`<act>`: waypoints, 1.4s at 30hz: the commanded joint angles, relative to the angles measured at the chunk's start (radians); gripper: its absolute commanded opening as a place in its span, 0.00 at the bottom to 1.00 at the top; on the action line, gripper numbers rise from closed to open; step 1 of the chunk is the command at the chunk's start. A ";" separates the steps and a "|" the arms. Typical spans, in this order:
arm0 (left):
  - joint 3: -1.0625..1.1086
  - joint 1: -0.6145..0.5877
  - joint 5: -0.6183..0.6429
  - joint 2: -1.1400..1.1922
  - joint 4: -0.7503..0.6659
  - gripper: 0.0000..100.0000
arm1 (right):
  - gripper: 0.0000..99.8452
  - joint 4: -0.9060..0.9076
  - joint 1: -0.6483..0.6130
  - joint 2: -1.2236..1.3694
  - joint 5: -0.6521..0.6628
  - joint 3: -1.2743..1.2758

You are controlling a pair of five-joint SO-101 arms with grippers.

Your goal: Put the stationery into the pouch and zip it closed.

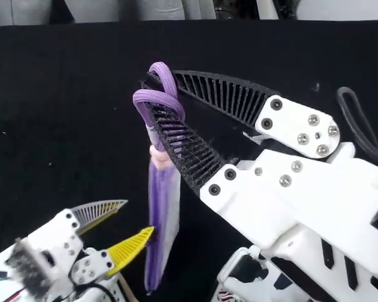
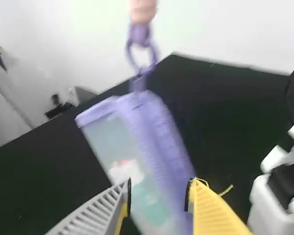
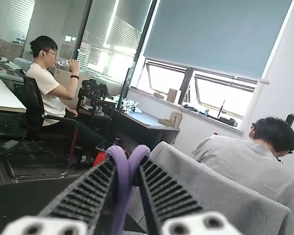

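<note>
Up close with the black right gripper (image 1: 150,90): pinches narrow on the purple loop (image 1: 167,78) of the pouch (image 1: 164,207), holds it up over the black table (image 1: 50,94) and lets the body hang straight down beneath the fingertips, a pink tag (image 1: 159,154) just under the loop. Farther below, straddles the pouch's bottom end with the left gripper (image 1: 139,218), grey and yellow fingers (image 1: 131,245) spread wide to either side; cannot tell whether they touch the fabric.
</note>
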 commanded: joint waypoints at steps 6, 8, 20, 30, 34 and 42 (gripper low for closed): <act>0.045 0.041 0.068 0.015 -0.058 0.21 | 0.01 0.000 -0.012 0.005 -0.002 0.001; 0.082 0.041 0.066 0.014 -0.077 0.21 | 0.01 0.002 -0.012 0.004 -0.002 0.001; 0.142 -0.019 0.064 0.008 -0.132 0.21 | 0.01 0.035 -0.014 -0.001 -0.005 -0.008; 0.278 -0.274 0.064 0.006 -0.307 0.21 | 0.01 0.038 -0.014 -0.024 -0.003 -0.001; 0.268 -0.272 0.031 0.006 -0.302 0.21 | 0.01 0.038 -0.014 -0.070 -0.003 0.001; 0.272 -0.174 -0.031 0.008 -0.305 0.20 | 0.01 0.095 -0.014 -0.093 -0.006 0.001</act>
